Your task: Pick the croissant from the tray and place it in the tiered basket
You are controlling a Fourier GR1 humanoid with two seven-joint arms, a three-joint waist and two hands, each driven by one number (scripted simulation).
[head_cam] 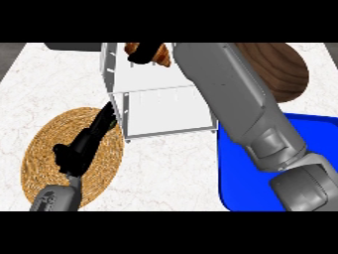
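Croissant [160, 55], golden-brown, flaky pastry, light and crushable, sits pinched in my right hand's [143, 53] fingers over the white wire tiered basket [164, 111]; left hand [80, 146] relaxed

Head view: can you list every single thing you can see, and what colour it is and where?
Counter: one, white marble, under everything.
Tiered basket: one, white, top middle of the counter.
Croissant: one, golden brown, over the tiered basket's far end, in the right hand.
Tray: one, blue, right side, partly hidden by the right forearm.
Woven mat: one, round, tan, left side.
Wooden board: one, dark brown, rounded, top right.
Dark grey thing: one, top edge left of the basket; cannot tell what it is.
Left hand: black, over the woven mat, fingers straight towards the basket.
Right hand: black, top middle, curled round the croissant.
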